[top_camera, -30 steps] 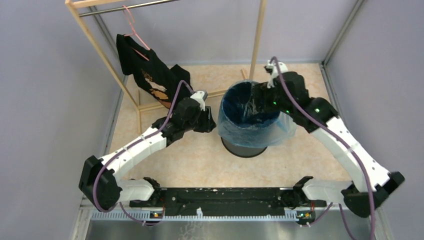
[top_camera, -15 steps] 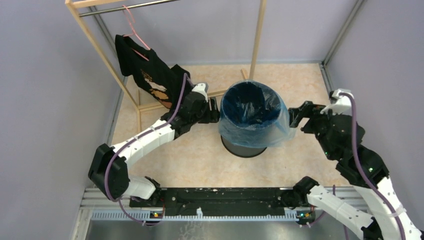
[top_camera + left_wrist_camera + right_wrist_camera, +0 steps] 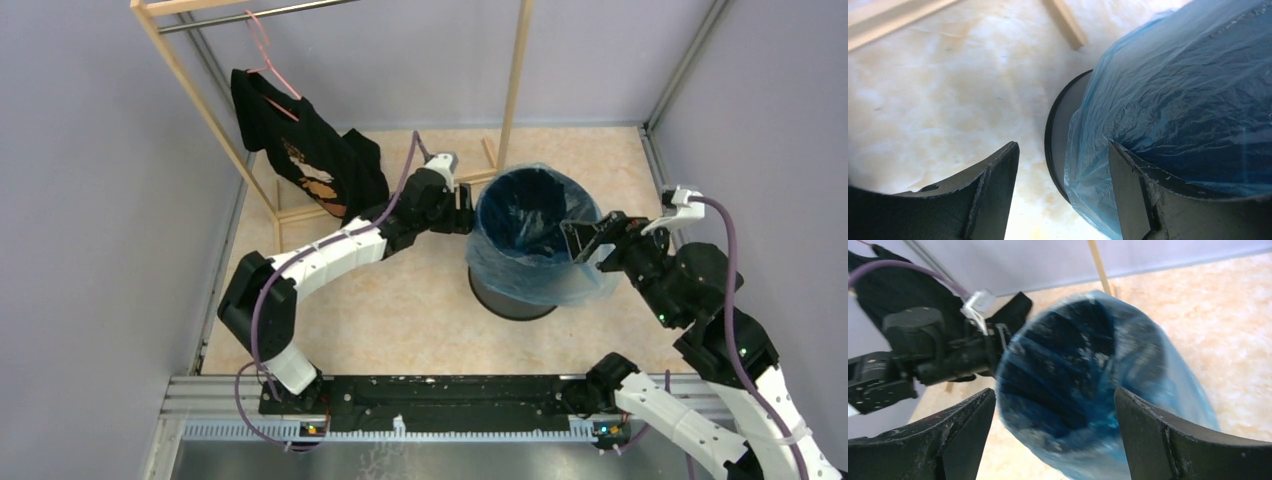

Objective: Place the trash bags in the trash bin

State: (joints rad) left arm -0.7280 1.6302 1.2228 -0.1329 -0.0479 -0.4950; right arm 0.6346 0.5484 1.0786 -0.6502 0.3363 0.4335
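Observation:
The trash bin (image 3: 510,303) stands mid-floor, right of centre, a round dark bucket. The light-blue trash bag (image 3: 540,285) lines it and drapes over its outside. My left gripper (image 3: 467,208) is open at the bin's left rim. In the left wrist view its jaws (image 3: 1063,192) are both outside the bin's bag-covered wall (image 3: 1060,125), the right finger against the plastic. My right gripper (image 3: 590,238) is open at the bin's right rim. In the right wrist view its jaws (image 3: 1055,435) frame the bag-lined mouth (image 3: 1083,370), holding nothing.
A wooden clothes rack (image 3: 515,70) stands at the back, with a black shirt (image 3: 300,150) on a pink hanger at the left. A foot of the rack (image 3: 1065,22) lies close behind the bin. Grey walls enclose the floor; a black rail (image 3: 440,395) runs along the front.
The bin with its bag has shifted to the right. My left arm has stretched right along with it. My right gripper came out of the bin, swung away, then returned to the right rim.

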